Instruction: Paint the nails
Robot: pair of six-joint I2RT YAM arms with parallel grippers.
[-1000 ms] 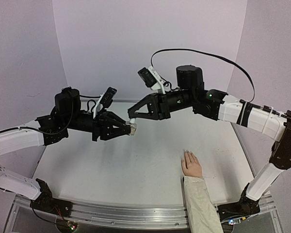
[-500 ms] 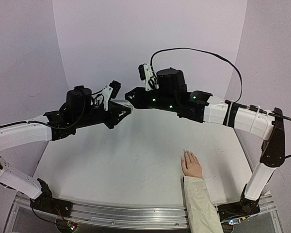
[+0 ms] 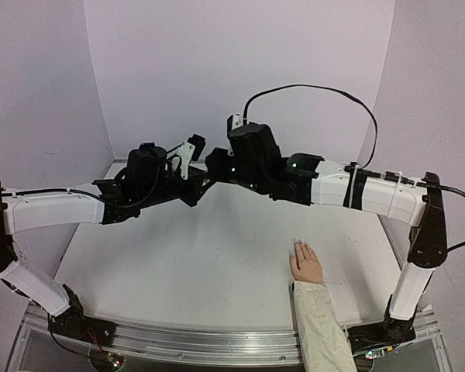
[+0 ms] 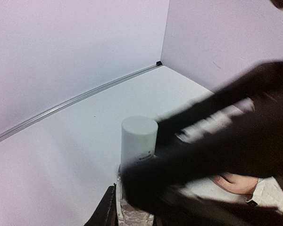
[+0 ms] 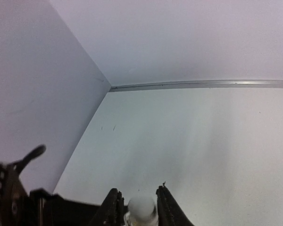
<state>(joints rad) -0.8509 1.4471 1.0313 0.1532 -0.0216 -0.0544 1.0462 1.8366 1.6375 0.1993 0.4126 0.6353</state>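
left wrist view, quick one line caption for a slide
Left gripper grips the white-capped bottle by its body, with the blurred right arm across its front.

The hand (image 3: 306,264) lies front-right on the table (image 3: 178,263), bottle (image 4: 138,139) aloft behind-left.

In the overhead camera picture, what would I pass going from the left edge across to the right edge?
left arm's white forearm → left arm's black motor housing → right arm's black motor housing → pale hand → right arm's upright black link
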